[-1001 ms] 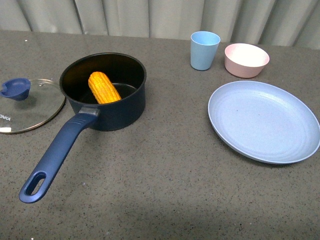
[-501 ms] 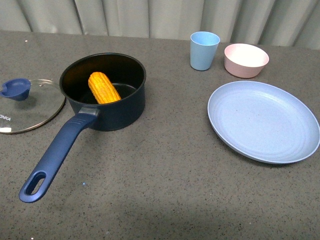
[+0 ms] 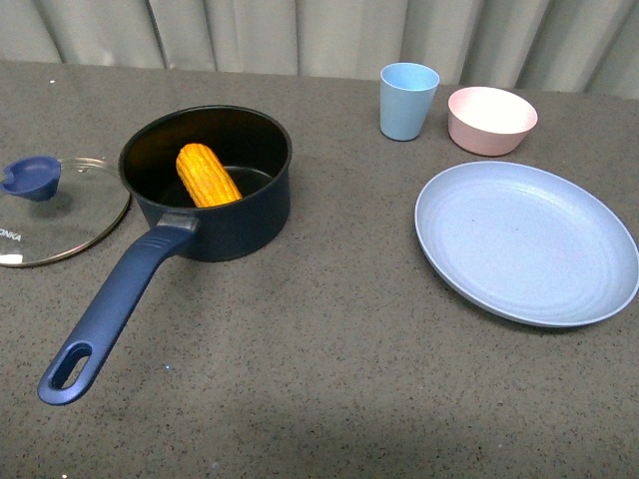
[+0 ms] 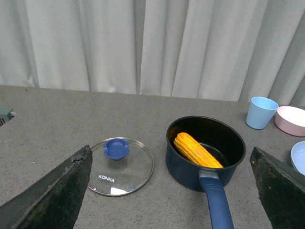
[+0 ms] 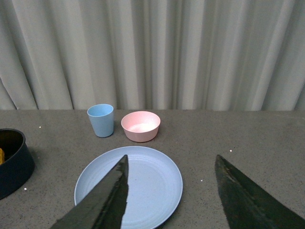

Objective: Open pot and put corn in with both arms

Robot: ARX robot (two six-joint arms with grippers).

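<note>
- Left end effector [image 4: 171, 191] and right end effector [image 5: 171, 191] are both released, empty, held above the counter's [image 3: 329, 339] near edge.
- Toward the left edge, the corn [image 3: 207, 175] lies inside the pot [image 3: 235, 215]; glass lid [image 3: 70, 215] is just beside it.
- Task appears complete; next calls only for staying clear.

The corn [image 3: 208, 176] lies in the pot [image 3: 230, 205], lid [image 3: 62, 215] left, plate [image 3: 526, 241] right.

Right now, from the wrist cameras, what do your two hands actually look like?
Only the fingers show. The left hand has two dark, nearly black wedge-shaped fingers with a rough, mottled greenish-grey surface. The right hand looks the same: two tapering black fingers, matte and slightly speckled. No cables, markings or arm links are visible, and the front view shows neither arm.
</note>
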